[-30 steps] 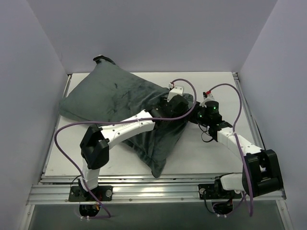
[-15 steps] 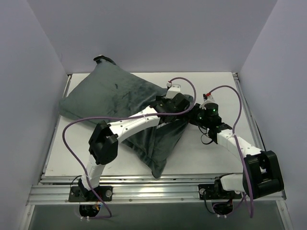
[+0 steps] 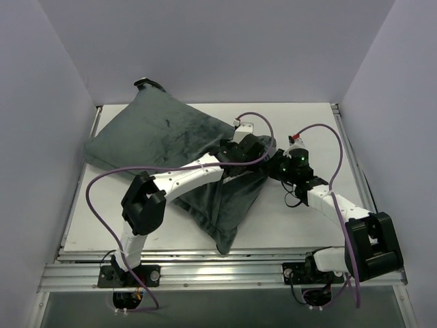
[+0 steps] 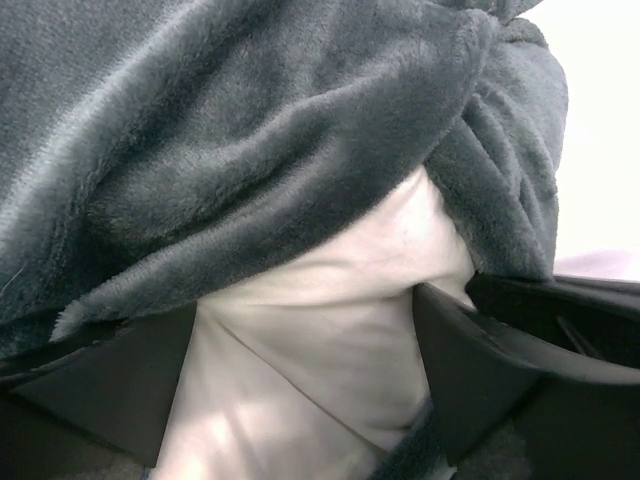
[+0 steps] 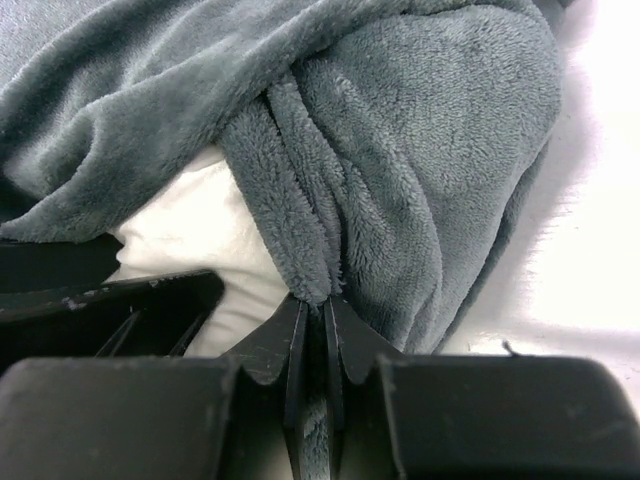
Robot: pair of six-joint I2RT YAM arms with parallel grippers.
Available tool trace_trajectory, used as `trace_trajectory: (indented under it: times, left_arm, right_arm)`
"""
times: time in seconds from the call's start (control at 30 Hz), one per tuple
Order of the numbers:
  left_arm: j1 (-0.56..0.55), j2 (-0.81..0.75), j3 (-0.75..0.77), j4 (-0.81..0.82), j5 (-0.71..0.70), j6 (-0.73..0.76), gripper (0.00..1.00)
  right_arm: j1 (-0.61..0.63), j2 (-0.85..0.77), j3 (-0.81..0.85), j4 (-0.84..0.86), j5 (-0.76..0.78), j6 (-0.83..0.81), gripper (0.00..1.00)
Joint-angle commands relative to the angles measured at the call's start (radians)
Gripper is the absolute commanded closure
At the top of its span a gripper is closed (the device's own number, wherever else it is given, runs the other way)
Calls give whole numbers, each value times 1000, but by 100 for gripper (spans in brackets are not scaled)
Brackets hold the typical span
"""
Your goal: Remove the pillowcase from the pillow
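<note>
Bench: the grey-green pillowcase is laid across the left and middle. The white pillow is exposed at its open end. The left fingers are spread wide either side of the exposed pillow. The right fingers are clamped on a pillowcase fold.

One pillowcase, one pillow, two robot arms.

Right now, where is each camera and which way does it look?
Top camera: high behind the robot, looking down at the table and pillowcase; left arm and right arm show.
Left wrist camera: on the left gripper, facing the pillow under the pillowcase's edge; its open fingers show.
Right wrist camera: on the right gripper, facing a pillowcase fold it pinches; its shut fingers show.
Both wrist views share the peeking pillow.
</note>
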Motion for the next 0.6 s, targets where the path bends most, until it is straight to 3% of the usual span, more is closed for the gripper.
trace_trajectory:
  times: [0.0,0.07,0.1,0.23,0.43,0.57]
  left_arm:
    - [9,95,-76,-98,133,-81,13]
    - [13,100,-101,-77,130,-89,31]
    - [15,98,-107,-70,128,-94,50]
    - [35,53,-130,-69,122,-77,97]
    - [76,-179,-216,-83,94,1,98]
    - [99,-374,-314,-107,99,96,98]
  right_arm:
    - [11,-9,-25,-26,55,-4,100]
    - [24,-17,-25,-31,66,-1,100]
    - [27,-19,-25,-32,69,1,100]
    - [34,-16,-16,-49,89,1,100]
    - [13,12,48,-116,150,-2,100]
    - [-79,9,119,-193,172,4,100]
